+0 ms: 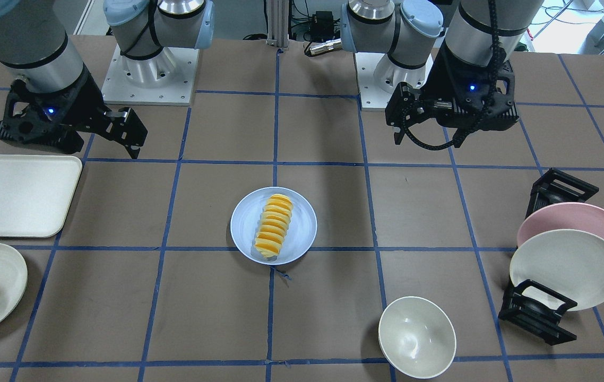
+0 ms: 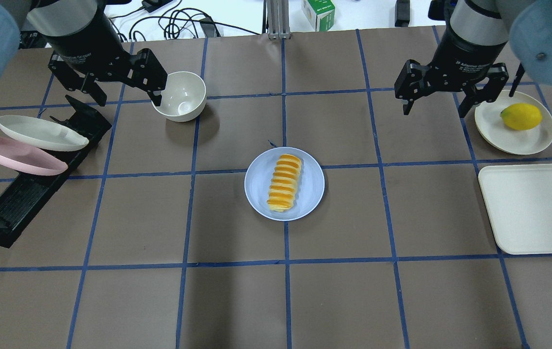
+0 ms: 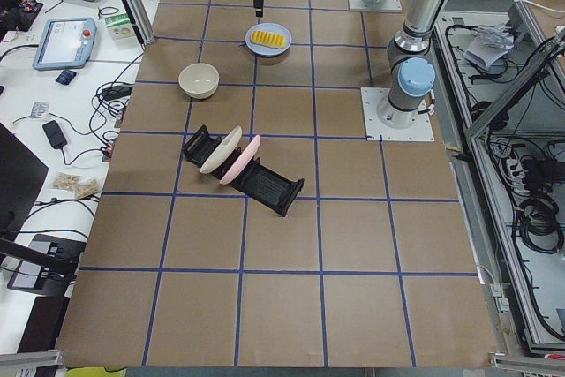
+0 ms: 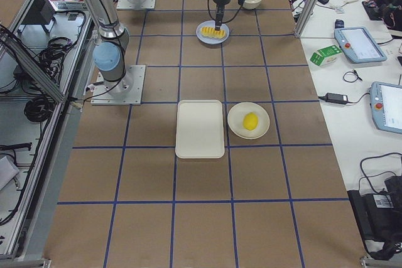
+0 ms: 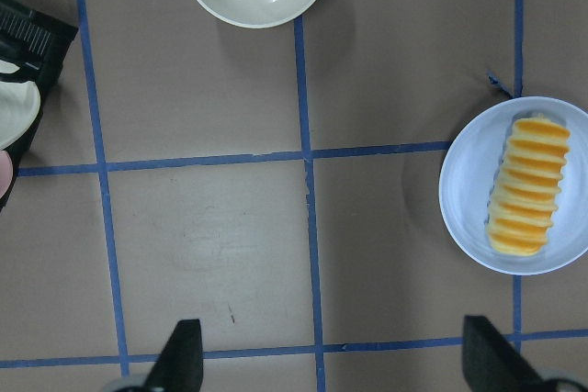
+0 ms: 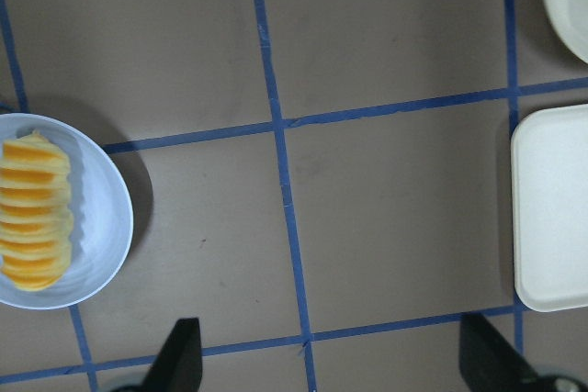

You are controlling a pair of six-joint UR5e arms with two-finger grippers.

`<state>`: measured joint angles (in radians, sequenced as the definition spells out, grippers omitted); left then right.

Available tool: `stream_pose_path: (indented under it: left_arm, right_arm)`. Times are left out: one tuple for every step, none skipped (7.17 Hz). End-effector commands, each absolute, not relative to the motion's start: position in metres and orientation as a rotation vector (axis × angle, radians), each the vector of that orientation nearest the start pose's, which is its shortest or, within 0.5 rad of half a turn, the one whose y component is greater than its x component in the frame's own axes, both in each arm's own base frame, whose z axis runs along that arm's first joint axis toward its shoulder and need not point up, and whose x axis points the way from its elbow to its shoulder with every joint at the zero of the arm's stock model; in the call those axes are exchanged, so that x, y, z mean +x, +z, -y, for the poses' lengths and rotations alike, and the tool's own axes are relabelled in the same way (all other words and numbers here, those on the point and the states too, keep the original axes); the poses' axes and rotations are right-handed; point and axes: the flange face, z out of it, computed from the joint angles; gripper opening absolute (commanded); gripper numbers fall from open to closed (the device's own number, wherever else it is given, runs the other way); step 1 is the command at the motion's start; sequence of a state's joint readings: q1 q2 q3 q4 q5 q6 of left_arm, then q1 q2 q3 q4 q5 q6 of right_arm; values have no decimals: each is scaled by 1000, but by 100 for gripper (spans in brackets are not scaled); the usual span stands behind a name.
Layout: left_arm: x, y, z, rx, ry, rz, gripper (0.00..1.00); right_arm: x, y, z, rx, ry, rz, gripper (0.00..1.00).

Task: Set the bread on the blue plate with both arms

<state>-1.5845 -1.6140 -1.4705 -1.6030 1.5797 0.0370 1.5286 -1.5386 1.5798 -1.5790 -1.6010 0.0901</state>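
Note:
The bread point(image 2: 284, 182), a ridged yellow-orange loaf, lies lengthwise on the blue plate point(image 2: 259, 186) at the table's middle. It also shows in the front view point(image 1: 274, 226) and in both wrist views point(image 5: 526, 185) point(image 6: 32, 213). My left gripper point(image 2: 121, 96) is open and empty, raised above the far left of the table, next to a white bowl. My right gripper point(image 2: 435, 110) is open and empty, raised at the far right. Both are well apart from the plate.
A white bowl point(image 2: 180, 95) stands by the left gripper. A black rack point(image 2: 28, 194) at the left holds a pink plate point(image 2: 19, 155) and a cream plate point(image 2: 40, 133). At the right are a cream tray point(image 2: 535, 208) and a small plate point(image 2: 494, 131) with a yellow fruit point(image 2: 521, 116).

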Motion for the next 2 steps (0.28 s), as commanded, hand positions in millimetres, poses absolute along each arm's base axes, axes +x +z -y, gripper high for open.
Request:
stream_pose_path:
  left_arm:
    - [-139,512,509,84,-38,-3128,100]
    - [-139,512,509,81,-38,-3128,100]
  right_arm:
    - [106,496,485,216,-39,-3204,100]
    - [112,497,480,205,-35,-3165,100]
